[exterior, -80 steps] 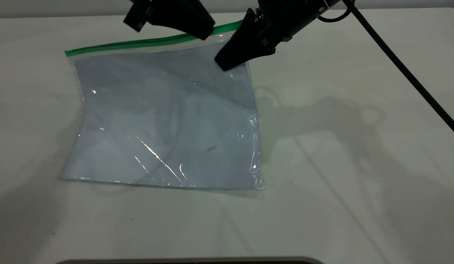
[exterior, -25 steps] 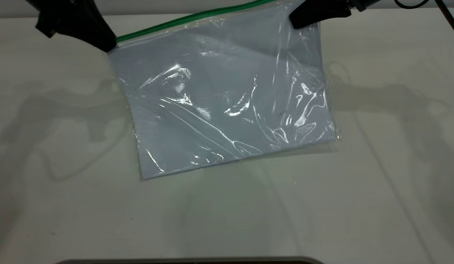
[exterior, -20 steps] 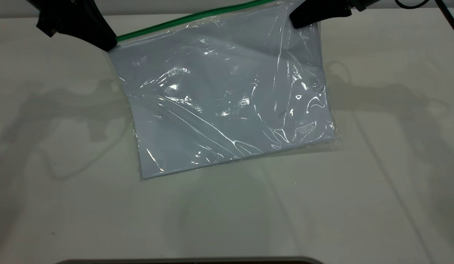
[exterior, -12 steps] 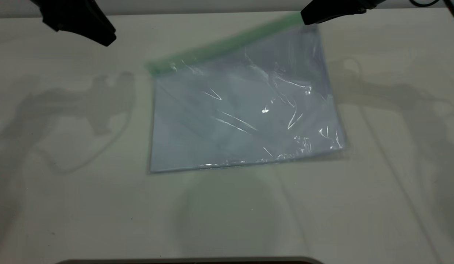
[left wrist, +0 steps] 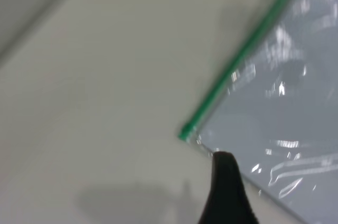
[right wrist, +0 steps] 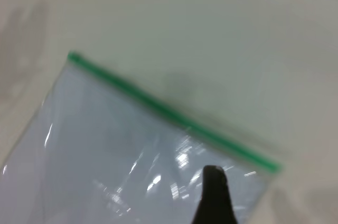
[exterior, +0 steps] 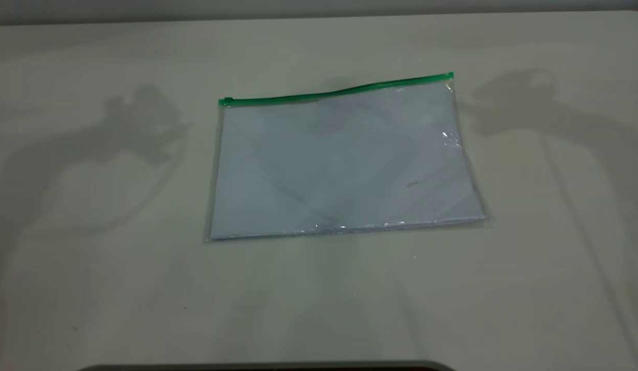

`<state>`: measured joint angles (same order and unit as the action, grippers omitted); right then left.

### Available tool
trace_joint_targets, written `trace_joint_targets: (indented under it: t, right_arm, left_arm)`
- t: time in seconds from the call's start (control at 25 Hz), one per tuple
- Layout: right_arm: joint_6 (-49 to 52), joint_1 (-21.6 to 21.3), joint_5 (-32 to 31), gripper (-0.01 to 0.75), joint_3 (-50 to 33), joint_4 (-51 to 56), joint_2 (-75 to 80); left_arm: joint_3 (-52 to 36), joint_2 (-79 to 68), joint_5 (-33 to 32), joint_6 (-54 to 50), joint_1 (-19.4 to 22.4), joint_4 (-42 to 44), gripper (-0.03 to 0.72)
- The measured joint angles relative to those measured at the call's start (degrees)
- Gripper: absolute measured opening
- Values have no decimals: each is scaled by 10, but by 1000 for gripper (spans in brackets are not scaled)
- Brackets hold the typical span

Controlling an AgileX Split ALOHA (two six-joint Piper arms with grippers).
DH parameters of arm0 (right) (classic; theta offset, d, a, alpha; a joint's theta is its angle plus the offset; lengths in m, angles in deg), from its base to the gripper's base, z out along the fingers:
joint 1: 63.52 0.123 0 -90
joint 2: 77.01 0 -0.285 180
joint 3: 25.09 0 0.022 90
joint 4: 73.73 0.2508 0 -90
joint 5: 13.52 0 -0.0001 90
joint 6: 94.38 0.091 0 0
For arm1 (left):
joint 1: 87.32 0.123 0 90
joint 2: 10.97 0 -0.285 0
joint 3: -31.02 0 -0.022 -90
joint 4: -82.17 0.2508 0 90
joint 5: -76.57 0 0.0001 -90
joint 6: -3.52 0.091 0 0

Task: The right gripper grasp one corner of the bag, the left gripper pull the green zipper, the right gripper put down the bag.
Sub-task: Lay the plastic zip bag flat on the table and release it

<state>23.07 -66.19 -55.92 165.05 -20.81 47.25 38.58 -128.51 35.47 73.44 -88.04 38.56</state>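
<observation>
The bag (exterior: 339,159) lies flat on the white table, with white paper inside. The green zipper (exterior: 339,93) runs along its far edge, from the left end (exterior: 225,101) to the right corner of the bag (exterior: 449,78). Both grippers are out of the exterior view; only their shadows fall on the table. In the left wrist view the left gripper (left wrist: 224,182) hovers just off the zipper's end (left wrist: 185,131), holding nothing. In the right wrist view the right gripper (right wrist: 214,192) hovers above the bag (right wrist: 105,145) near its corner (right wrist: 270,167), apart from it.
The white table (exterior: 92,288) surrounds the bag on all sides. A dark rounded edge (exterior: 257,367) runs along the table's front. The table's far edge (exterior: 319,15) lies behind the bag.
The left gripper let go of the zipper end, then the right gripper released the corner. The bag dropped flat on the table and both arms rose out of the exterior view.
</observation>
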Motion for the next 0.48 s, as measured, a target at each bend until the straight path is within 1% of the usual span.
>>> trace_joint_targets:
  t: [0.16, 0.28, 0.36, 0.48]
  right_arm:
    - [161, -16, -70, 574, 51, -136, -120]
    - [257, -19, -121, 567, 68, -221, -213]
    - [292, -19, -157, 564, 71, -257, -275]
    - [319, -19, -207, 564, 71, -277, -354]
  left_arm:
    - [0, 127, -14, -159, 0, 96, 590]
    - [0, 224, -37, -279, 0, 180, 590]
    - [0, 283, -52, -331, 0, 221, 590]
    - [0, 357, -86, -401, 0, 260, 590]
